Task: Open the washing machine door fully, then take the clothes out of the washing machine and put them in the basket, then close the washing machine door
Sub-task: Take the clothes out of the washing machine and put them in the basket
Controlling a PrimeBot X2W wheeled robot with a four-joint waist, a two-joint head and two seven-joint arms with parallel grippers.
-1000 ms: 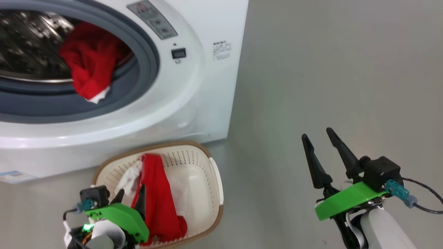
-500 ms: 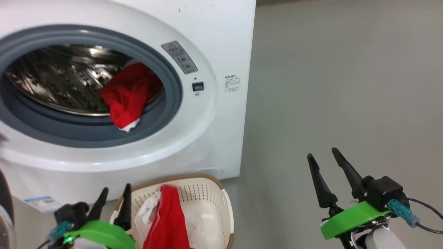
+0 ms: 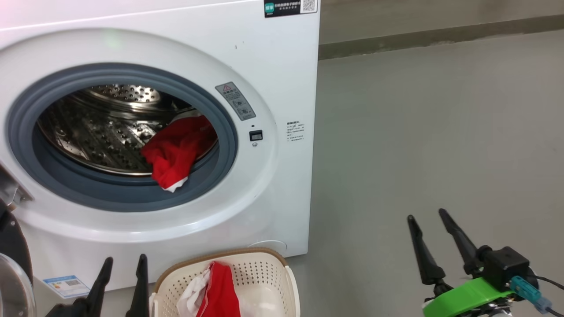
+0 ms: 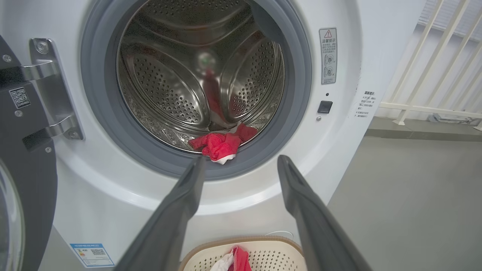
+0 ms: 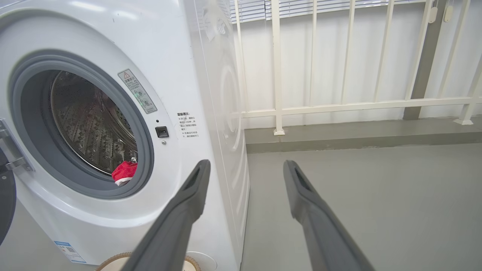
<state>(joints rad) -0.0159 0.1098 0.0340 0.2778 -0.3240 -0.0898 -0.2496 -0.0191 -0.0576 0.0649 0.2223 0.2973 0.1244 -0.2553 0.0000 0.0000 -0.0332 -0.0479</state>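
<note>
The washing machine (image 3: pixel 282 66) stands at the left with its door (image 3: pixel 15 246) swung open at the far left edge. A red garment with a white edge (image 3: pixel 176 152) lies at the front lip of the steel drum, over the grey ring. On the floor below stands the basket (image 3: pixel 220 254), holding red and white clothes (image 3: pixel 220 290). My left gripper (image 3: pixel 124 264) is open and empty, just left of the basket and low before the machine. In the left wrist view, the left gripper (image 4: pixel 241 160) points at the drum's garment (image 4: pixel 220 145). My right gripper (image 3: pixel 426 216) is open and empty over bare floor, right of the machine.
Grey floor stretches right of the machine. A white railing (image 5: pixel 278 75) on a low kerb runs behind it. The door's metal hinge (image 4: pixel 49 94) juts out on the left of the opening. A blue sticker (image 3: pixel 66 281) sits low on the machine's front.
The head camera has tilted up, so the whole drum opening shows. My left gripper has left the basket and moved to its left, still open. The right gripper has risen a little and shifted sideways.
</note>
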